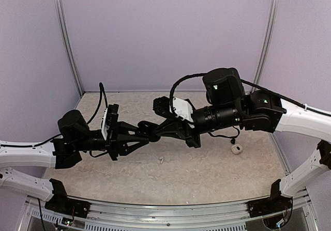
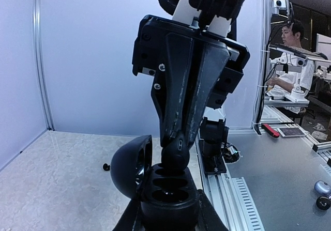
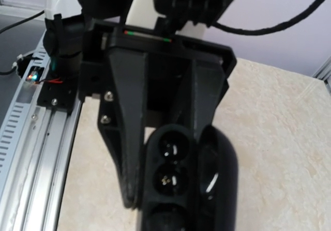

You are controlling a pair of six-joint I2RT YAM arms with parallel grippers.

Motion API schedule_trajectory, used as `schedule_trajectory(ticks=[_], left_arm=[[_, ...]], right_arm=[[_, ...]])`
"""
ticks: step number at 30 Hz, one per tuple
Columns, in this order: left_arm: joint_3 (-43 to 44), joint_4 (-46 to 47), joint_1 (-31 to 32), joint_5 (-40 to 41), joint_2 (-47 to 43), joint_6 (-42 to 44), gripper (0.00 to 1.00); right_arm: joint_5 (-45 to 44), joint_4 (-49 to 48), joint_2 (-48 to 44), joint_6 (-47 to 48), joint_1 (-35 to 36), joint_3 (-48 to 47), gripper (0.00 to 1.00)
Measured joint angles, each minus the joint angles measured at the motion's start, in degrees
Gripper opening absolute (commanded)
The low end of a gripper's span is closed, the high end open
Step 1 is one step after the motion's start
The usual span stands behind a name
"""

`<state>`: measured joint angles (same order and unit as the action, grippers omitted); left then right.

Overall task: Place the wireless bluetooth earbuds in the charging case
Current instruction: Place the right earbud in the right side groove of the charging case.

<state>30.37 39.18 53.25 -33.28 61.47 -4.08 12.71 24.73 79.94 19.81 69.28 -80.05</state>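
Insertion is the step in hand. Nearest the front edge of the bench (image 1: 207, 182) in the overhead view, a tiny white bit (image 1: 161, 160) lies loose. It is likely a white earbud, though too small to be sure. A larger white piece (image 1: 237, 149) sits off to the right side.

Above the middle of the bench, the left gripper (image 1: 142, 134) is clamped on the black charging case (image 2: 168, 192), whose lid (image 2: 129, 166) is swung open to one side. The right gripper (image 2: 176, 145) points down onto it with its fingers pinched nearly together. The dark round lump at their tips appears to be a black earbud (image 2: 176, 158), touching or just above the top well.

The wells (image 3: 168, 164) that show in the right wrist view are dark with small glints. I cannot tell whether they are empty or hold glossy black buds.

As I judge it, the next move calls for a short, straight press to seat the bud, then a gentle release without tipping the case.

Farther back, a small black speck (image 2: 106, 166) lies on the bench, perhaps another earbud.
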Motion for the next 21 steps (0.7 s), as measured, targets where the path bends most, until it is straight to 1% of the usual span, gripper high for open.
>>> schedule_trajectory(ticks=[11, 12, 13, 17, 18, 21], left_arm=[[0.00, 0.87, 0.09, -0.39, -0.20, -0.68, 0.00], [0.00, 0.87, 0.09, -0.39, -0.22, -0.72, 0.00], [0.00, 0.90, 0.09, -0.39, -0.24, -0.79, 0.00], [0.00, 1.25, 0.09, -0.39, -0.26, -0.94, 0.00], [0.00, 1.36, 0.09, -0.35, -0.31, -1.01, 0.00], [0.00, 1.57, -0.07, -0.31, -0.35, -1.16, 0.00]], right_arm=[[0.07, -1.81, 0.20, -0.02, 0.00, 0.44, 0.09], [0.07, -1.86, 0.20, -0.02, 0.00, 0.46, 0.10], [0.07, -1.86, 0.20, -0.02, 0.00, 0.46, 0.14], [0.13, -1.73, 0.20, -0.17, 0.00, 0.46, 0.30], [0.24, -1.64, 0.22, -0.17, 0.00, 0.46, 0.32], [0.57, -1.27, 0.22, -0.24, 0.11, 0.46, 0.31]])
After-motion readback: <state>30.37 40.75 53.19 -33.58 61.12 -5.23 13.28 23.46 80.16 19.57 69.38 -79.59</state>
